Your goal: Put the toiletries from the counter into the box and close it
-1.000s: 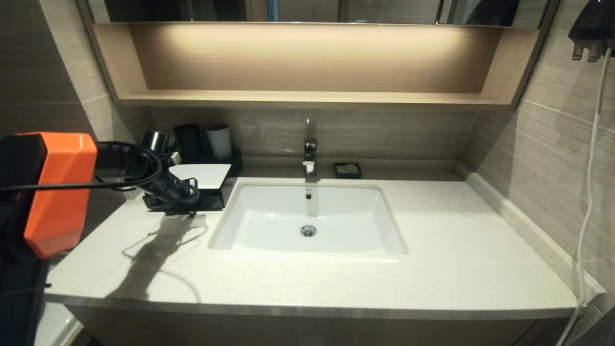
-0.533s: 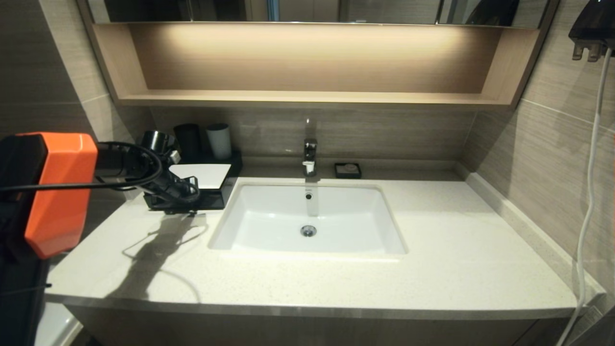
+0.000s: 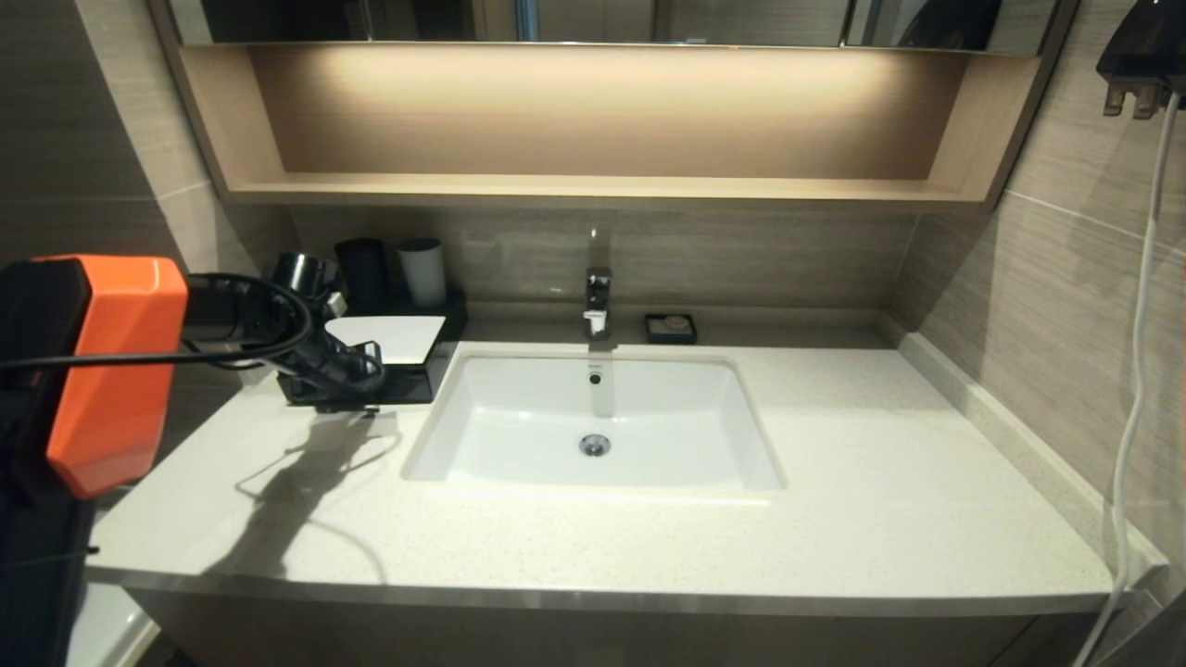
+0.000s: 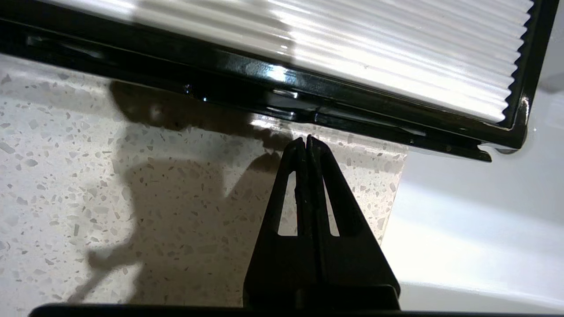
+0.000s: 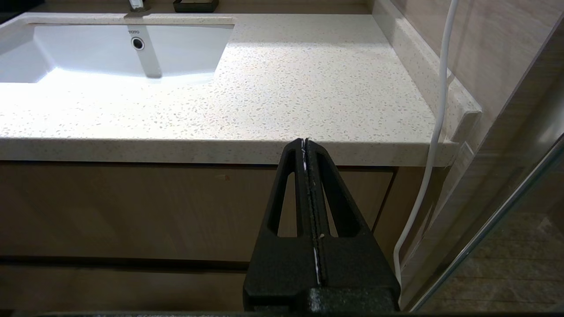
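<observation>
The box [image 3: 398, 345], black with a white top panel, stands on the counter [image 3: 880, 482] left of the basin [image 3: 649, 417]. Its drawer front looks pushed in. My left gripper [image 3: 359, 384] is shut and empty, low over the counter at the box's front. In the left wrist view its tips [image 4: 306, 139] sit just short of the glossy black drawer front [image 4: 246, 86], below the ribbed white top [image 4: 374, 39]. The toothbrush packet is out of view. My right gripper [image 5: 305, 141] is shut and empty, parked above counter height, just off the front edge [image 5: 176, 152] at the right.
Black and grey cups [image 3: 422, 270] stand behind the box. A tap [image 3: 598, 301] and a small black soap dish [image 3: 671, 328] are behind the basin. A white cable [image 3: 1135, 389] hangs down the right wall. A wooden shelf [image 3: 602, 190] runs above.
</observation>
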You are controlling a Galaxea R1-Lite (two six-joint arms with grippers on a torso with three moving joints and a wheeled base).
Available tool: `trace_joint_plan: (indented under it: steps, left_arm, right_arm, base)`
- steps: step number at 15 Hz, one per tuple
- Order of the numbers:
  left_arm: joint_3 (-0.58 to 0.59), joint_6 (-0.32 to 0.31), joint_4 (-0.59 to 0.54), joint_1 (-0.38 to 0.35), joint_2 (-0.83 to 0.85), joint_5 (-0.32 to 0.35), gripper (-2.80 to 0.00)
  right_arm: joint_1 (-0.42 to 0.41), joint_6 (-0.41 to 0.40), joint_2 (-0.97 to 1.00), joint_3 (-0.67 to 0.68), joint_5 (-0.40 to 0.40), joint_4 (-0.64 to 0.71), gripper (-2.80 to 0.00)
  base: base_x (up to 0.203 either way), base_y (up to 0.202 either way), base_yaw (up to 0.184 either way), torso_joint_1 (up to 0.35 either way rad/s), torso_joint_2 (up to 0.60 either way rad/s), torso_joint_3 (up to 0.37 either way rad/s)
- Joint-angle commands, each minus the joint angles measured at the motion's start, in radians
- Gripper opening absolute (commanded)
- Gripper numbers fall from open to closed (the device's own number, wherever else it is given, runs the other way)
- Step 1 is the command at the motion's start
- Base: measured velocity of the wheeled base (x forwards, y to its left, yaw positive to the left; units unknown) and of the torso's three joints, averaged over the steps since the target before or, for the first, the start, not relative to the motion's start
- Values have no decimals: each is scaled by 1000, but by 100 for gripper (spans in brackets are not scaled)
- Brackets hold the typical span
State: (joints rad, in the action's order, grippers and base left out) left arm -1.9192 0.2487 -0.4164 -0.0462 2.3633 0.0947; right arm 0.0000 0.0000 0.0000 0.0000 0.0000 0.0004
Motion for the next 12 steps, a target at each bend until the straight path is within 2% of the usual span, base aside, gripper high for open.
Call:
trace_joint_plan:
  steps: [1,6,12]
  left_arm:
    - [3,11,-22,-1,-14,0,-280]
    - [24,15,-160,-1,-114,0,-280]
    - [201,8,-161,0,-332,0,-280]
  right_arm:
    - [0,0,0,0,0,0,-280]
    - [0,0,0,0,0,0,-280]
    - [0,0,0,0,0,0,-280]
  base:
    - [0,0,0,0,0,0]
    - [0,0,0,0,0,0]
    - [0,0,0,0,0,0]
